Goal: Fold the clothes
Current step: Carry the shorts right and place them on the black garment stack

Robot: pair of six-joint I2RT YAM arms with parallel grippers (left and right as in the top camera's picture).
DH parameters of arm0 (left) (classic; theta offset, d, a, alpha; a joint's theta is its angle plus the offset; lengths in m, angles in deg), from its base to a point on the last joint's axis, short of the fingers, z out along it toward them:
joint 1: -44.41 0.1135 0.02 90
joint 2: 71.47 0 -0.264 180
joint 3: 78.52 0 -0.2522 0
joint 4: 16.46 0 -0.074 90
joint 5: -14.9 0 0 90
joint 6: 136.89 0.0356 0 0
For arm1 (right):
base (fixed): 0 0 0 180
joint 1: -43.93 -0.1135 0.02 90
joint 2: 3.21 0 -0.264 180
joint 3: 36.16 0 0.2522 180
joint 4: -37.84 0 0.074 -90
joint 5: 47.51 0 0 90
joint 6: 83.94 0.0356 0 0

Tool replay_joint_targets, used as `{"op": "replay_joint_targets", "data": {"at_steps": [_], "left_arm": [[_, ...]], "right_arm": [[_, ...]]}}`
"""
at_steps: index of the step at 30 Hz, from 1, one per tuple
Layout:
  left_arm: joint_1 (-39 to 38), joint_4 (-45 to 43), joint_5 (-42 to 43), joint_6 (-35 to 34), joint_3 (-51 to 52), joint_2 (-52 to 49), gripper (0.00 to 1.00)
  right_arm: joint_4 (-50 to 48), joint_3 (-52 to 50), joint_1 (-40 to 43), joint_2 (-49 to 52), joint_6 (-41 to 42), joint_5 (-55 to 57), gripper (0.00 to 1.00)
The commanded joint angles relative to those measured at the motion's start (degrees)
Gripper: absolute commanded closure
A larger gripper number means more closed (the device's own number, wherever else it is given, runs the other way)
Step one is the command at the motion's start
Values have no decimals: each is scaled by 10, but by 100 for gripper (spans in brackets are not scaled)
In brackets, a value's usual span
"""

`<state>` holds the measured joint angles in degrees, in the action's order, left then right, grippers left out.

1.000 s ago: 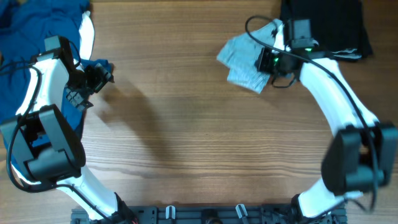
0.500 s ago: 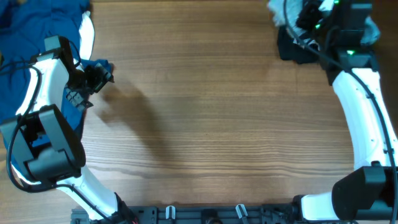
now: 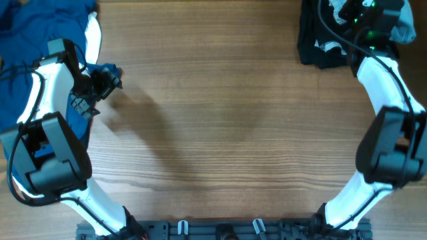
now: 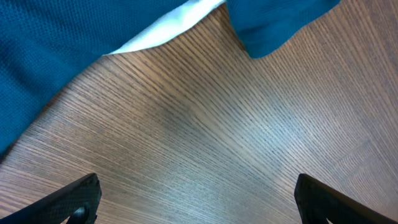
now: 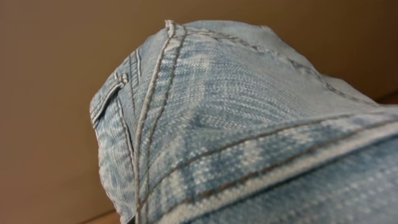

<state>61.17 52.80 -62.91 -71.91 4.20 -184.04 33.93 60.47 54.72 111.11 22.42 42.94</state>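
Observation:
The pale blue denim shorts (image 3: 404, 28) hang bunched at the far right corner, held up by my right gripper (image 3: 355, 11). In the right wrist view the denim (image 5: 236, 124) fills the frame with its seams and stitching and hides the fingers. My left gripper (image 3: 101, 83) is open and empty at the left side. In the left wrist view its fingertips (image 4: 202, 208) are spread wide just above bare wood, a little short of a blue garment (image 4: 74, 43).
A pile of blue clothing (image 3: 40, 20) with a white edge (image 3: 93, 37) lies at the far left corner. A black garment (image 3: 323, 47) lies at the far right, under the right gripper. The wooden table (image 3: 220, 133) stretches between the arms.
My right arm has swung the denim shorts from the table right of centre up to the far right corner, above the black garment. The left arm has not moved.

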Motion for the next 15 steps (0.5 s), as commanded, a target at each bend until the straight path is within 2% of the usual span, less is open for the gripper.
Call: {"op": "replay_joint_targets", "data": {"at_steps": [1, 5, 6, 7, 8, 10, 11, 15], "left_arm": [[-4, 0, -3, -8, -8, 10, 0], [-4, -12, -3, -8, -8, 10, 0], [-5, -13, -3, -8, -8, 10, 0], [-5, -13, -3, -8, -8, 10, 0], [-5, -12, -3, -8, -8, 10, 0], [-5, -12, -3, -8, -8, 10, 0], [-5, -12, -3, -8, -8, 10, 0], [-5, -7, -3, -7, -8, 10, 0]], "right_arm": [[-42, 16, 18, 49, -14, -5, 96], [-6, 16, 23, 88, -18, -5, 95], [14, 16, 23, 89, -19, -10, 87], [43, 16, 23, 88, -28, -32, 54], [80, 16, 23, 80, -38, -72, 30], [136, 16, 24, 60, -43, -113, 6], [166, 16, 24, 47, -43, -135, 2], [314, 16, 24, -45, -48, -221, 1]]}}
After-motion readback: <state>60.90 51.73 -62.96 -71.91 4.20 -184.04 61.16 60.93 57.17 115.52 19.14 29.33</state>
